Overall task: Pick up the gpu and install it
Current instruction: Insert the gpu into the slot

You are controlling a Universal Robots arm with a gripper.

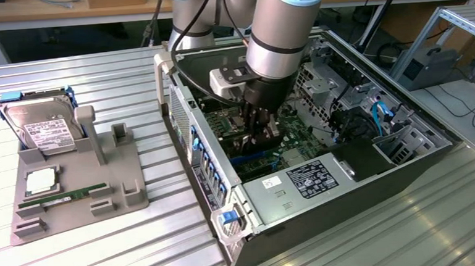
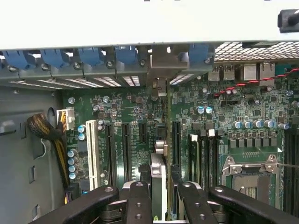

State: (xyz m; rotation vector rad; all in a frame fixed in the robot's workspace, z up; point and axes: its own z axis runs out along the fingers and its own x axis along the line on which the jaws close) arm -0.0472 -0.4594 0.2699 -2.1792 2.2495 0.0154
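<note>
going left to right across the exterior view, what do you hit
hard drive standing in the grey holder → green memory stick lying on that holder → open computer case, where the gripper reaches down with the gpu over the motherboard → grey box on the exterior view's right

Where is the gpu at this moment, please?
The gpu stands on edge between the gripper fingers, inside the open computer case, low over the green motherboard among its expansion slots.
</note>
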